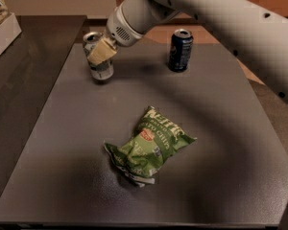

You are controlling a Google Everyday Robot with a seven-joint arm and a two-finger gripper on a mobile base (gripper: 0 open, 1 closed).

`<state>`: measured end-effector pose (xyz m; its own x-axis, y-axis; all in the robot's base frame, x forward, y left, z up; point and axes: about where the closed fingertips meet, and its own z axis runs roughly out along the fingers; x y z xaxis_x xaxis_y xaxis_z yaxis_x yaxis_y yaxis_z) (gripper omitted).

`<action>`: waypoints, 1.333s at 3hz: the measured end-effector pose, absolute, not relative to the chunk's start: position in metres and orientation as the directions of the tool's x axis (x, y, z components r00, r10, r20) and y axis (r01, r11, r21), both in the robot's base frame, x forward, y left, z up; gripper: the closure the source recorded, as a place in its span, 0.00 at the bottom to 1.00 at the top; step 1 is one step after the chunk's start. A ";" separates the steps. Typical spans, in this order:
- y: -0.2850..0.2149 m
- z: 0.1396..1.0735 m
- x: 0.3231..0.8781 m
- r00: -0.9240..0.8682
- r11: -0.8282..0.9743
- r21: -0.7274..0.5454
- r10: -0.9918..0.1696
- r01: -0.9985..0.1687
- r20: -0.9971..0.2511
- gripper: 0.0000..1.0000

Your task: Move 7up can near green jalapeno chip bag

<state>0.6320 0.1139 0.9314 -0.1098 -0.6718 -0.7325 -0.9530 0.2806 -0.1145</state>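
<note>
The 7up can (102, 70) sits in the pincer (98, 49), which is clenched around its upper half, a tan pad (102, 51) across its front. The can, at 11 o'clock from the green jalapeno chip bag (149, 145) on the surface (221, 128), is silver with green markings and leans slightly. The arm (206, 8) reaches in from 2 o'clock.

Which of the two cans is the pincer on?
The silver-white 7up can at back left; the pincer grips it. The dark blue Pepsi can stands apart, untouched.
</note>
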 end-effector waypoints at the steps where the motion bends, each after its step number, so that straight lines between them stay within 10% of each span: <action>1: 0.079 0.935 0.601 -0.096 0.233 -0.096 -0.693 -0.968 -0.714 1.00; 4: 0.022 0.928 0.523 -0.025 0.063 -0.021 -0.649 -0.998 -0.761 1.00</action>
<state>0.5233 0.0218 0.9280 -0.0248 -0.6487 -0.7606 -0.9978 0.0633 -0.0215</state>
